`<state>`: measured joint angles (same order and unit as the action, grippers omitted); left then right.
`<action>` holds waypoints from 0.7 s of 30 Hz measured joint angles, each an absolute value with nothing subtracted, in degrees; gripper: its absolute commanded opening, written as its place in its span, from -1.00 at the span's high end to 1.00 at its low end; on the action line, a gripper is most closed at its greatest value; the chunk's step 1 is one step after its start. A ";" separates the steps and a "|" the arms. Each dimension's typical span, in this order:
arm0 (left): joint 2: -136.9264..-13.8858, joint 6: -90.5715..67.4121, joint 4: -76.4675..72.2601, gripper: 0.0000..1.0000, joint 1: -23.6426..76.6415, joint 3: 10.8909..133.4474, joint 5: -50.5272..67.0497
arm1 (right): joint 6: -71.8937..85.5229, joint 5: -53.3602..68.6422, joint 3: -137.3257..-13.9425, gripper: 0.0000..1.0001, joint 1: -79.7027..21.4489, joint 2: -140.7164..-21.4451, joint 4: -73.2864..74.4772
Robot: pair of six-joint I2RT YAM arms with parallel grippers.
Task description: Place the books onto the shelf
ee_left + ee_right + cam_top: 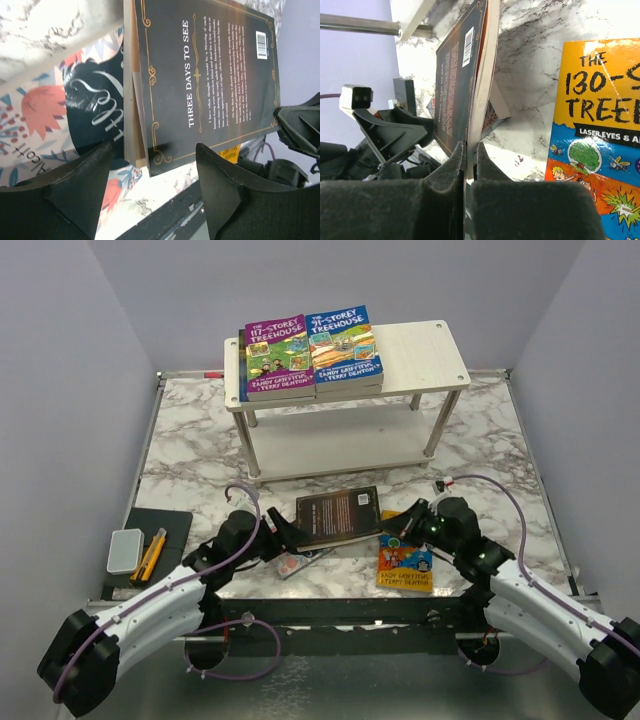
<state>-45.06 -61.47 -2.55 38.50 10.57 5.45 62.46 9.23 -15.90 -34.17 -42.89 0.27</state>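
The white shelf (420,350) stands at the back, with a purple book (275,355) and a blue book (344,345) lying flat on its top tier. A dark brown book (338,515), titled "Three Days to See" (210,75), is tilted up off the marble. My right gripper (469,150) is shut on its right edge (480,75). My left gripper (155,170) stands open at the book's left corner, and neither finger touches it. A pink floral book (45,115) lies partly under the dark one. An orange book (600,125) (405,562) lies flat by the right arm.
A small grey case (126,549) and a yellow utility knife (150,555) lie on a dark mat (170,523) at the front left. The shelf's lower tier (340,445) holds nothing. Grey walls close in both sides.
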 measured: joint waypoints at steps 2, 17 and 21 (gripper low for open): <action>-43.11 -62.65 -2.07 -0.49 38.65 9.67 6.90 | 63.33 8.60 -15.90 0.99 -34.17 -41.06 1.74; -32.14 -74.85 -0.36 -0.68 39.13 4.03 11.44 | 70.15 6.61 -15.90 0.99 -34.17 -38.81 3.46; -32.64 -77.67 -2.31 -0.69 39.16 3.20 11.70 | 71.29 6.44 -15.90 0.99 -34.17 -39.92 2.09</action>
<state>-32.64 -77.67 -2.31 39.16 3.20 11.70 71.29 6.44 -15.90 -34.17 -39.92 2.09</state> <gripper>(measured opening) 0.838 0.025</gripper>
